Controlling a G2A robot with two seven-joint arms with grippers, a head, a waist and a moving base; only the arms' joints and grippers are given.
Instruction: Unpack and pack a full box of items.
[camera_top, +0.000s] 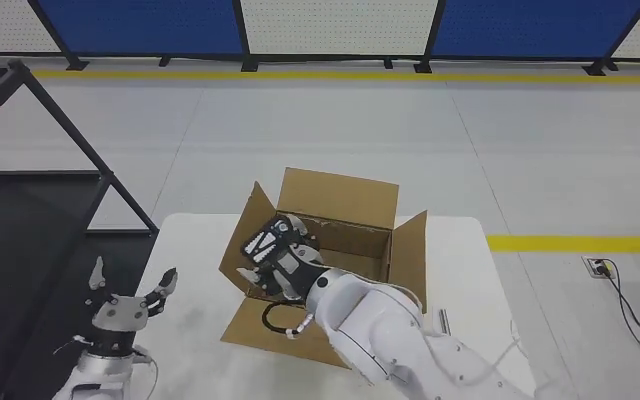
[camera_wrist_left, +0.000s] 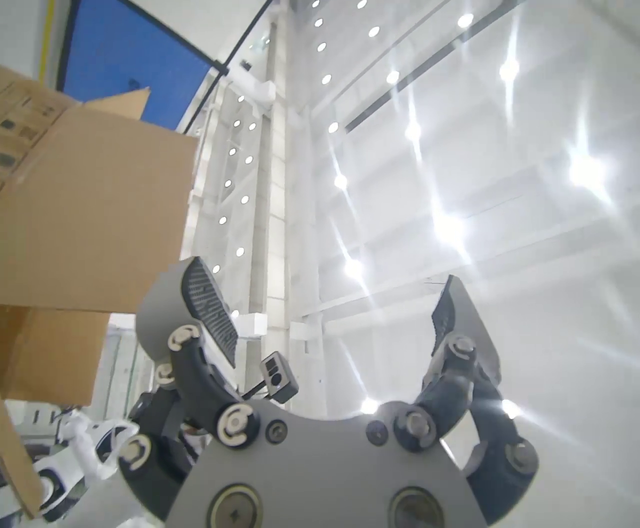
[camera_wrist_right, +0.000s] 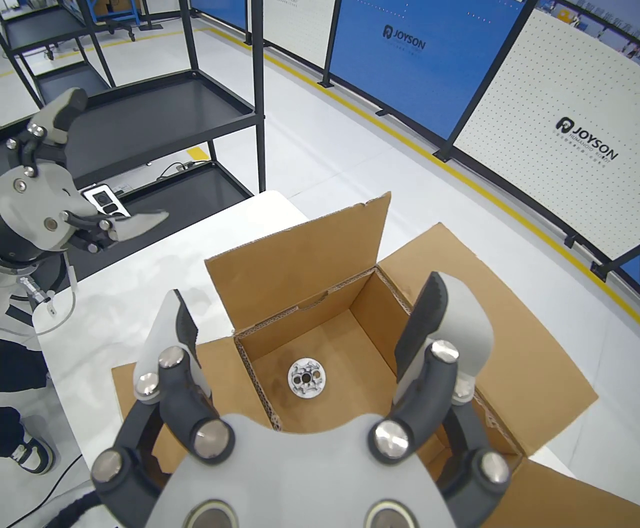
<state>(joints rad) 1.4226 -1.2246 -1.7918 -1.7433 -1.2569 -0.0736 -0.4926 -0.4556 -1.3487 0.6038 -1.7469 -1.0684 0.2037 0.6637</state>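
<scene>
- The white bench (camera_top: 190, 335) carries the box, with bare top showing around it.
- The brown cardboard box (camera_wrist_right: 300, 260) stands on the bench with all four flaps folded outward and its inside open to view.
- The right fingers (camera_wrist_right: 450, 320) hang over the open mouth of the box, spread wide, gripping nothing and touching no cardboard.
- The left fingers (camera_wrist_left: 210, 300) sit by the bench's left edge, apart from the box, pointing upward. They are also splayed wide and empty.
- A small round silver metal part (camera_wrist_right: 306, 379) with holes through it lies flat on the box floor.
</scene>
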